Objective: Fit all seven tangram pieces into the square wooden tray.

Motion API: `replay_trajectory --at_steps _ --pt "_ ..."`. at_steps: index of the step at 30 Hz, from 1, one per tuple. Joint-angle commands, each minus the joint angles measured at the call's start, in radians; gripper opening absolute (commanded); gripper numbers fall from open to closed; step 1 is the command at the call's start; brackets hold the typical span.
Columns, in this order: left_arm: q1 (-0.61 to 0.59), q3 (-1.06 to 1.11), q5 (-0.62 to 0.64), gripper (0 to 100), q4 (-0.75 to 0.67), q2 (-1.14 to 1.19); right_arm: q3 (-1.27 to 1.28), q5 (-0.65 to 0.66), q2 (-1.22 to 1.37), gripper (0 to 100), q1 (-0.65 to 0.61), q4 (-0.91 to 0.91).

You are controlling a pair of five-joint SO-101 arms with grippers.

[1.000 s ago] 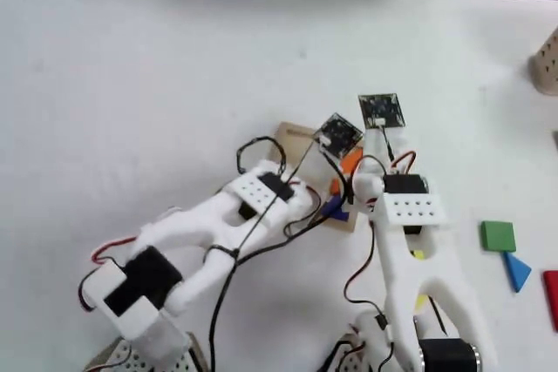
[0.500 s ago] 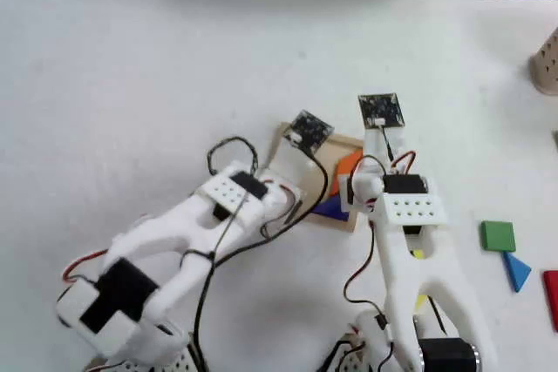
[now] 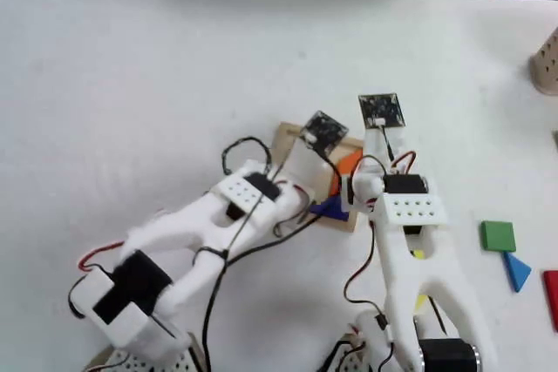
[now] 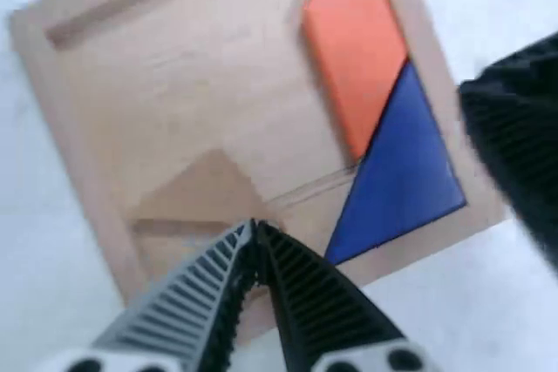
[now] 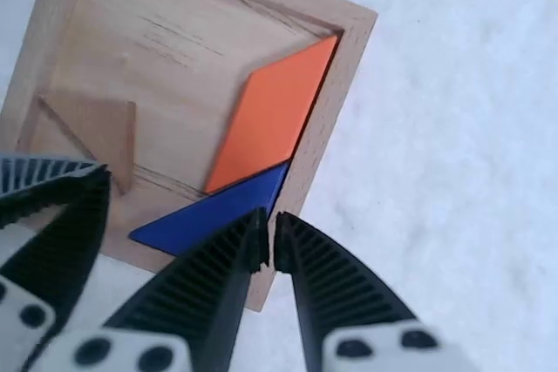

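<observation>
Swinging back over the wooden tray [image 4: 174, 76] after pulling aside, the left gripper [image 4: 257, 231] is hovering pinched shut and empty near its edge. The right gripper [image 5: 266, 219] is sitting closed on nothing beside the blue triangle [image 4: 401, 180] and orange piece [image 4: 353, 50], both lying inside, so most pieces are probably waiting.

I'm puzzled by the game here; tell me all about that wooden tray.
The wooden tray is a shallow square of pale grained wood with a raised rim, flat on the white table. An orange parallelogram and a blue triangle lie inside along one side, touching. The left gripper and right gripper hang shut by its rim.
</observation>
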Motion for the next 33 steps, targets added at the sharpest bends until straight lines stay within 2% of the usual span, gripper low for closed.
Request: replay_trajectory --at_steps 1,8,12,14,17,22,25,28,33 --pt "0.064 -0.044 0.029 2 -0.101 -0.005 -0.011 0.031 -0.035 1.8 -0.007 -0.018" --pt "0.041 -0.074 0.028 2 -0.110 0.019 -0.011 0.031 -0.035 1.8 -0.010 -0.018" --pt "-0.054 -0.081 0.028 2 -0.112 -0.050 -0.011 0.031 -0.035 1.8 -0.008 -0.018" --pt "-0.099 -0.081 0.028 2 -0.164 -0.054 -0.011 0.031 -0.035 1.8 -0.010 -0.018" --pt "-0.130 -0.086 0.031 2 -0.255 -0.016 -0.009 0.031 -0.035 1.8 -0.012 -0.018" --pt "-0.133 -0.195 0.097 2 -0.259 0.136 -0.009 0.031 -0.035 1.8 -0.010 -0.018" --pt "-0.124 -0.265 0.069 2 -0.157 0.213 -0.009 0.031 -0.035 1.8 -0.007 -0.018" --pt "-0.122 -0.310 0.040 2 -0.005 0.209 -0.009 0.031 -0.035 1.8 -0.007 -0.016" --pt "-0.133 -0.299 0.034 2 0.169 0.174 -0.009 0.031 -0.035 1.8 -0.012 -0.018"
